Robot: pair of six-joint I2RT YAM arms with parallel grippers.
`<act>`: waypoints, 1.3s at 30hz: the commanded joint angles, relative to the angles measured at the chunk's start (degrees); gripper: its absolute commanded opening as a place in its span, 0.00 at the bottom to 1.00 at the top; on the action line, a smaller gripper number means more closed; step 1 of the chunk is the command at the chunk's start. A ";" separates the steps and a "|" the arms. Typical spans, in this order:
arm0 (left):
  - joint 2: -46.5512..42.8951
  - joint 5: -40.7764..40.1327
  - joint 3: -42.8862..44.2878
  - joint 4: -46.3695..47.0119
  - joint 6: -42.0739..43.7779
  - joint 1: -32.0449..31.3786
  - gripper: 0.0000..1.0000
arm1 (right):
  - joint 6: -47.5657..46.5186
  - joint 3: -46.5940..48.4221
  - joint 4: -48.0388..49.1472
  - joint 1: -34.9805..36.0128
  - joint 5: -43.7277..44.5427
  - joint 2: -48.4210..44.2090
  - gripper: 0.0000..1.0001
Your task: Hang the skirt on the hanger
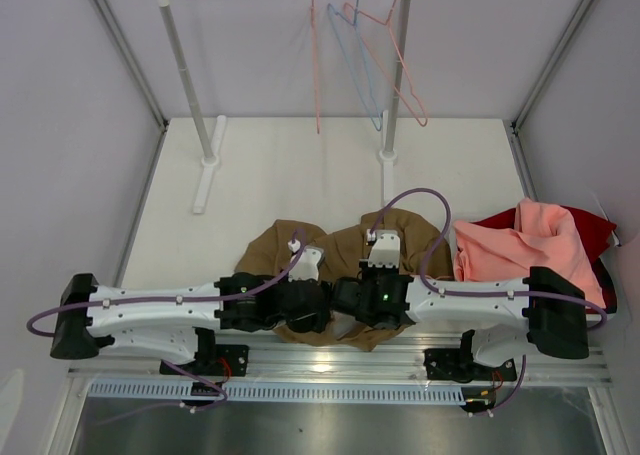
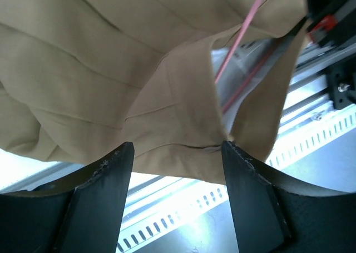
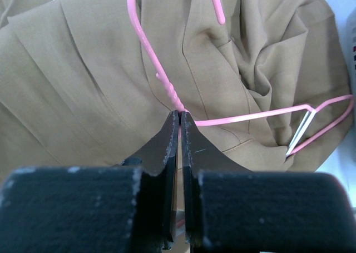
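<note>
The tan-brown pleated skirt lies bunched at the near middle of the table, under both wrists. My right gripper is shut on the twisted neck of a salmon-pink wire hanger. The hanger lies on the skirt, hook pointing away. My left gripper is open wide, and the skirt's hem hangs just at its fingertips. A pink hanger wire shows through an opening in the cloth. In the top view both grippers are hidden under the wrists near the skirt's front edge.
A clothes rack stands at the back, with pink hangers and a light blue hanger on its rail. A salmon-pink cloth lies on a dark red cloth at the right. A metal rail runs along the near edge.
</note>
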 commanded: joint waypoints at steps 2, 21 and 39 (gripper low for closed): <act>1.51 2.46 0.08 7.10 -3.19 -3.31 0.69 | 0.37 1.47 1.15 -0.79 0.95 -0.86 0.00; -6.85 -3.25 -6.34 19.23 0.24 -7.53 0.73 | -2.88 1.12 4.83 -2.20 -2.65 -4.02 0.00; 5.90 -5.10 -1.50 6.66 -7.32 -8.50 0.55 | -4.55 0.06 5.98 -3.69 -6.70 -6.93 0.00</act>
